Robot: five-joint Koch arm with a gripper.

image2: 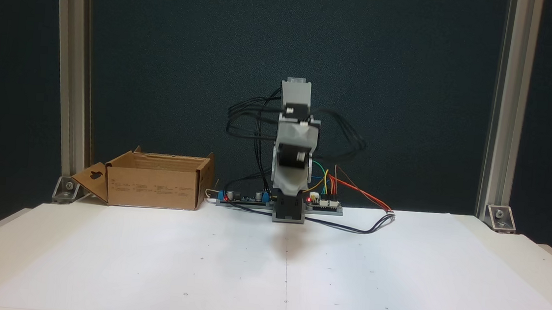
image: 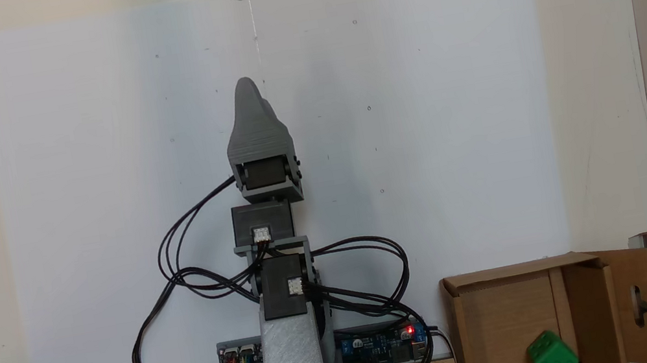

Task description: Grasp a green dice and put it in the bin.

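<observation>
The green dice (image: pixel 551 355) lies inside the bin (image: pixel 503 309), a brown cardboard box at the lower right of a fixed view, close to its right inner wall. In the other fixed view the bin (image2: pixel 153 187) stands at the back left, and its walls hide the inside. My grey gripper (image: pixel 251 88) is held up in front of the arm's base in the middle of the white sheet, far from the bin. Its jaws lie together with nothing between them. It shows again as the gripper (image2: pixel 289 189), pointing down in front of the base.
Controller boards (image: pixel 383 342) with coloured wires sit beside the arm's base. Black cables (image: pixel 180 264) loop out to both sides. The white paper sheet (image: pixel 73 217) covers the table. Aluminium posts (image2: pixel 498 118) stand at the back corners. The bin's flap with the handle slot (image: pixel 636 303) folds outward.
</observation>
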